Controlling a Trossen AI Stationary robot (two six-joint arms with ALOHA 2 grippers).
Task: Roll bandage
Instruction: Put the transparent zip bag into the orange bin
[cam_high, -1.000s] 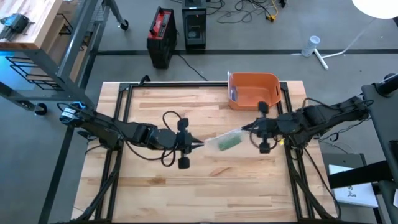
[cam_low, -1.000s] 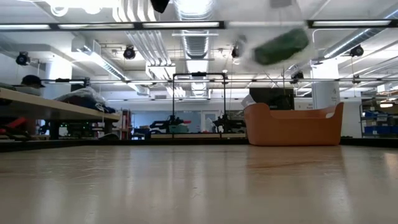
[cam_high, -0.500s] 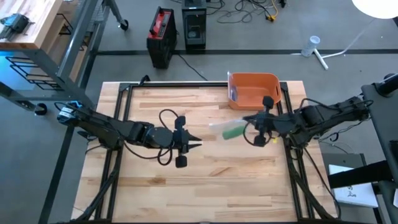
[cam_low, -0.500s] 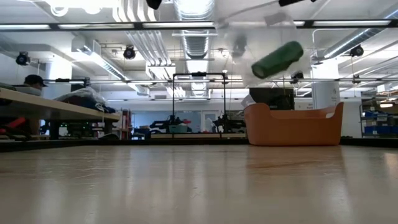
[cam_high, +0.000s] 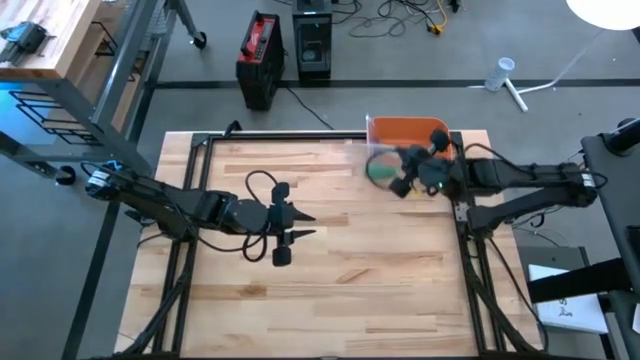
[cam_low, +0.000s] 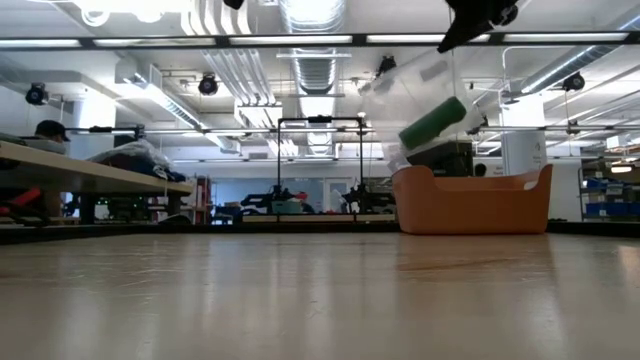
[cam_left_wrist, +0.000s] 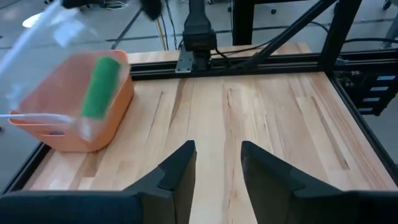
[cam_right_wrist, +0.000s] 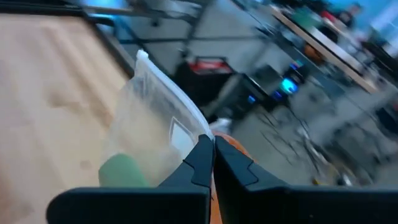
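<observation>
Right gripper (cam_right_wrist: 211, 163) pinches bandage bag (cam_right_wrist: 155, 124) — over orange bin (cam_high: 405, 135).

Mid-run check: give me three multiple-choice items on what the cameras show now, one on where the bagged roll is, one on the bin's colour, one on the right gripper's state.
1. Where is the clear bag with the green roll?
A. Flat at table centre
B. In the air by the bin
C. On the floor

2. What colour is the bin?
A. Orange
B. Blue
C. White

3. The right gripper is:
A. Open, empty
B. Out of view
C. Shut on the bag

Answers: 1 B, the low view shows it hanging above the bin's rim. 2 A, every view shows orange walls. 3 C, the right wrist view shows its fingers pinching the bag's edge.
</observation>
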